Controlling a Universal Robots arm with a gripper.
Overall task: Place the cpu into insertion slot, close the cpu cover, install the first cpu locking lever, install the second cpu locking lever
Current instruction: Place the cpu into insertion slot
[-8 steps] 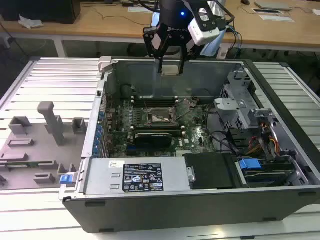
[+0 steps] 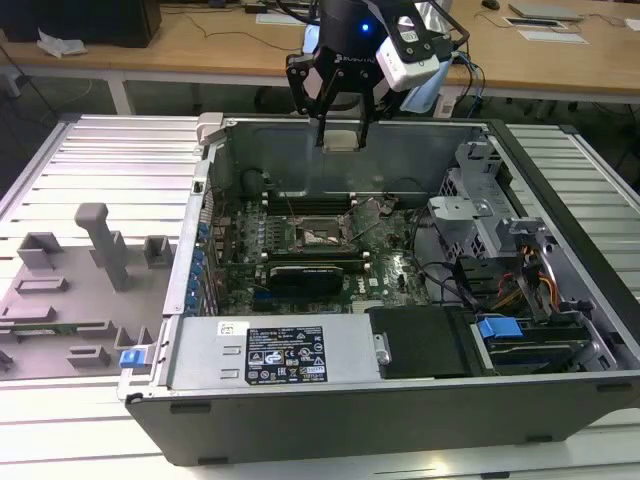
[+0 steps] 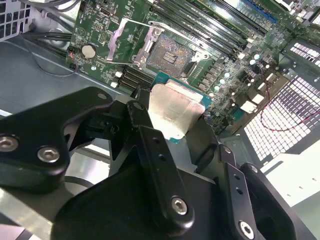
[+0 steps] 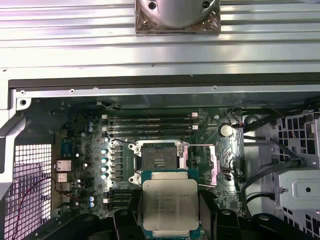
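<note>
Nearest you in the exterior view is the case's [image 2: 400, 410] front wall, and just behind it the power supply [image 2: 270, 352] lies along the front edge, with a black drive bay [image 2: 420, 340] beside it toward the exterior view's right. The case lies open on the slatted table [image 2: 590, 200], and a grey fixture tray [image 2: 90, 280] sits on the table's edge at the exterior view's left. Deeper in, you see the motherboard [image 2: 390, 270] flat on the case floor, and near its middle the insertion slot [image 2: 322, 235] stands uncovered, its dark contact field bare in both wrist views [image 3: 167, 57]. The cpu cover [image 4: 214, 170] is swung up off the slot and stands at one side of it. The memory slots [image 2: 310, 200] run between the slot and the far wall. Your gripper [image 2: 341, 135] hangs in front of that far wall, jaws closed on the cpu [image 2: 340, 141], the black fingers [image 3: 150, 140] pressing two opposite edges. The cpu [image 4: 170, 202] rides flat, silver top facing the wrist, clear of the board and overlapping the slot's near rim in the first wrist view. A wooden desk [image 2: 200, 40] lies beyond.
</note>
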